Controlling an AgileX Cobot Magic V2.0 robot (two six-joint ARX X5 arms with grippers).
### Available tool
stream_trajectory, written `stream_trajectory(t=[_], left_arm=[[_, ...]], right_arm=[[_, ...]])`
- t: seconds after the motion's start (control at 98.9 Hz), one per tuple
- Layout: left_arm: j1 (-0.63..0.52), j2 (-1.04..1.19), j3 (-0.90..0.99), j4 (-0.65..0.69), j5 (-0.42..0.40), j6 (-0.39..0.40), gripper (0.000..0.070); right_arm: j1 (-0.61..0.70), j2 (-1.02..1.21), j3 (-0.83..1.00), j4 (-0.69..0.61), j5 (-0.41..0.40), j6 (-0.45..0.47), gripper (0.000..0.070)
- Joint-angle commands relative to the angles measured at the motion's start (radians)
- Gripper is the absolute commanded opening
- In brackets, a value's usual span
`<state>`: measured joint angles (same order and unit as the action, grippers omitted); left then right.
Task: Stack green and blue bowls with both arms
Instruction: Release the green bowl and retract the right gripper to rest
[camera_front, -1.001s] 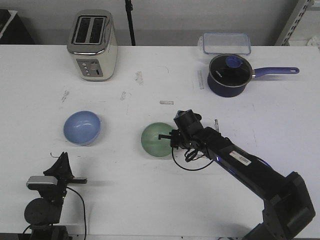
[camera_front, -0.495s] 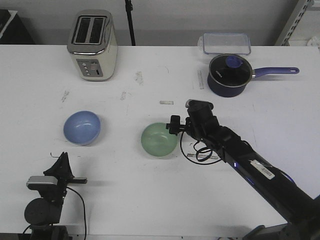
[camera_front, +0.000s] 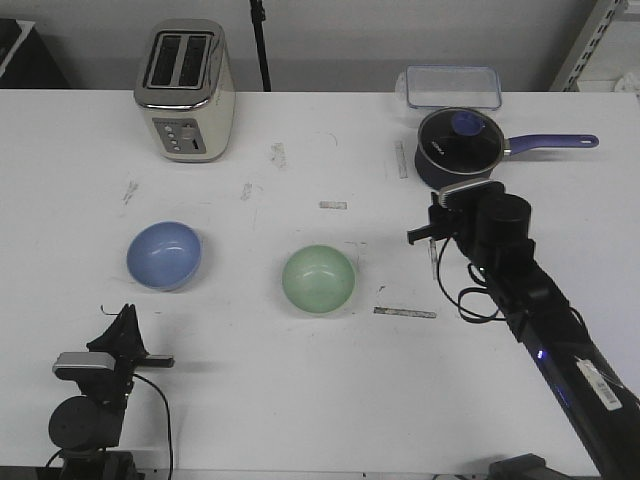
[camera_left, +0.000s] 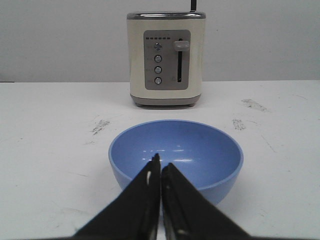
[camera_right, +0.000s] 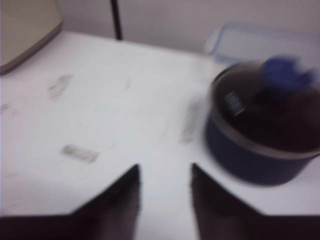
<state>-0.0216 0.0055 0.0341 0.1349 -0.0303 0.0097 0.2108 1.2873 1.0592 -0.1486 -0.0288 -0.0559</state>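
Your right arm (camera_front: 545, 330) is reaching forward from the near right corner, its forearm slanting up to a raised wrist. Your right gripper (camera_right: 165, 200) is holding its two fingers parted with a clear gap between them. Your left arm (camera_front: 95, 395) is sitting folded low at the near left edge. Your left gripper (camera_left: 161, 187) is keeping its fingers pressed together, tips nearly touching.

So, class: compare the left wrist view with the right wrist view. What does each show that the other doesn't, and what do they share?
Only the left wrist view shows the blue bowl, just beyond the shut left gripper, and the toaster's control panel. Only the right wrist view shows the navy saucepan, the clear container behind it, and the open right gripper. Both show the white table and the toaster, only as a corner in the right wrist view.
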Motion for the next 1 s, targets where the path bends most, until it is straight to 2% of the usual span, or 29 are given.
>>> stream_trajectory(t=[0.0, 0.172, 0.384, 0.546, 0.799, 0.991], left_arm=[[0.002, -0.002, -0.023, 0.017, 0.0, 0.008, 0.0002], [0.002, -0.002, -0.023, 0.017, 0.0, 0.008, 0.0002], [0.002, -0.002, -0.023, 0.017, 0.0, 0.008, 0.0002], [0.002, -0.002, -0.023, 0.017, 0.0, 0.008, 0.0002], [0.002, -0.002, -0.023, 0.017, 0.0, 0.008, 0.0002], [0.002, -0.002, -0.023, 0.017, 0.0, 0.008, 0.0002]], right_arm=[[-0.038, -0.026, -0.028, 0.052, 0.002, -0.073, 0.0012], [-0.147, -0.16, -0.174, 0.163, 0.002, -0.072, 0.0012], [-0.234, -0.364, -0.379, 0.227, 0.003, -0.069, 0.0012], [-0.251, -0.55, -0.53, 0.253, 0.003, 0.063, 0.0012], [-0.251, -0.817, -0.684, 0.248, 0.003, 0.087, 0.0012], [-0.251, -0.952, -0.695, 0.169, 0.003, 0.092, 0.0012]])
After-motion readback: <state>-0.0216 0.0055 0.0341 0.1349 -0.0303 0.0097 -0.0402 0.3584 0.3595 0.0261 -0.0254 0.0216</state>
